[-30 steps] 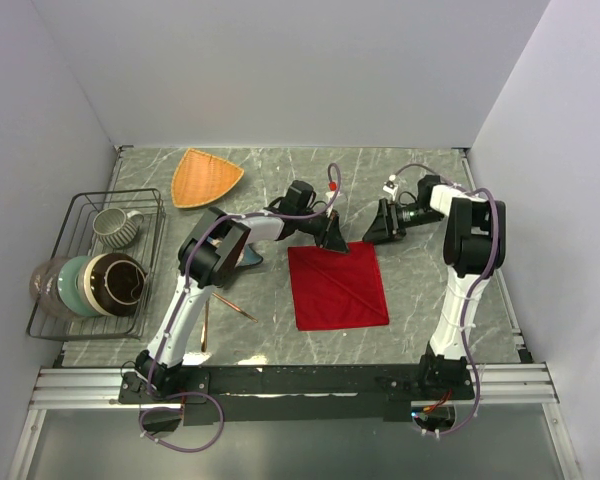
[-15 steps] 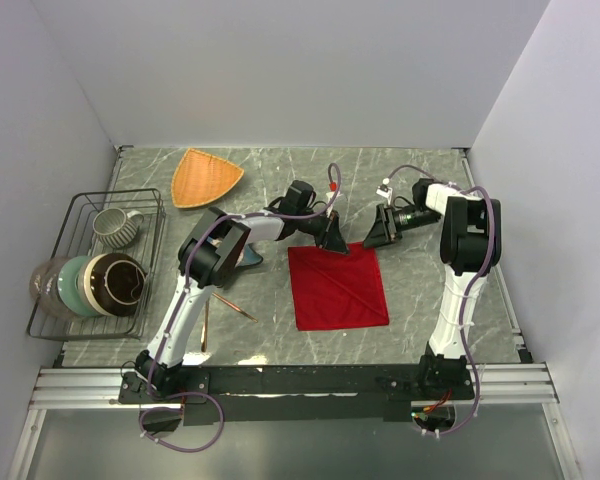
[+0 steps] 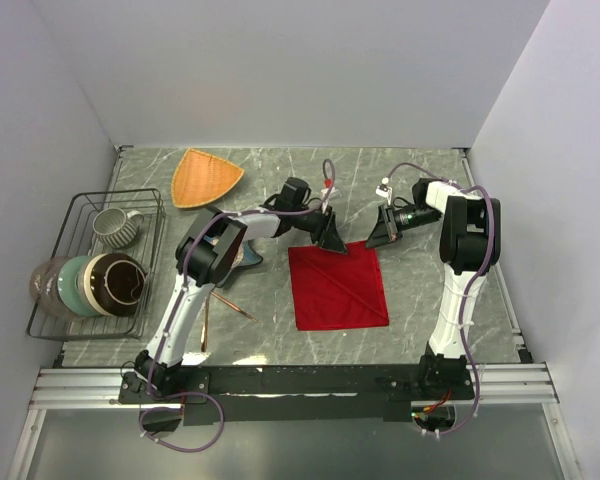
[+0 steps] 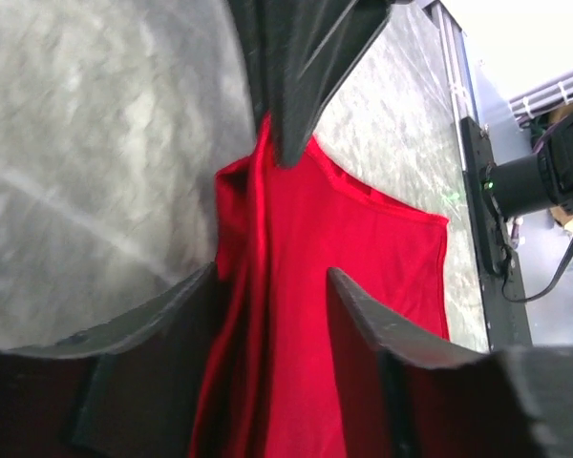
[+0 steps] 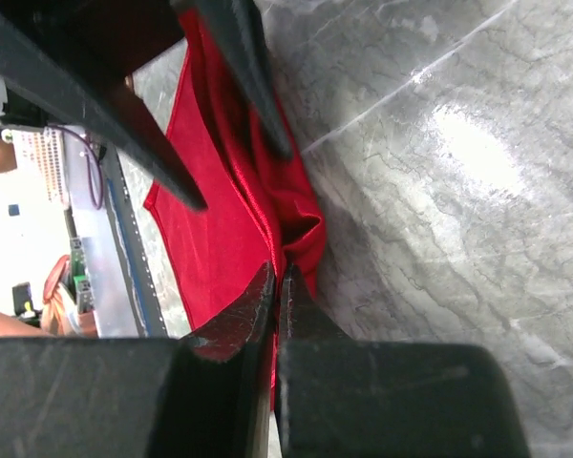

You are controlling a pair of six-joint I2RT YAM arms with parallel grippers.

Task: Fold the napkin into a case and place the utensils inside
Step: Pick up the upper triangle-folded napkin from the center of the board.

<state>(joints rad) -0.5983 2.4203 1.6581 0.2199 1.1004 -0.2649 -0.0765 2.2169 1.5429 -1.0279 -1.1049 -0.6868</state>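
The right gripper (image 5: 275, 279) has its matte black fingers pressed together on the napkin's (image 3: 338, 288) far right corner, bunching the glossy red cloth into a small rounded fold. The left gripper (image 4: 267, 277) has its wedge-shaped fingers apart, straddling the far edge near that corner without pinching it. A second ago the roles were reversed: the left was clamped on the cloth, and the right stood open just off it. The napkin lies flat mid-tabletop (image 3: 280, 180), a roughly square sheet with a diagonal crease. The thin copper utensils (image 3: 233, 307) lie toward the near left edge of the grey marbled surface.
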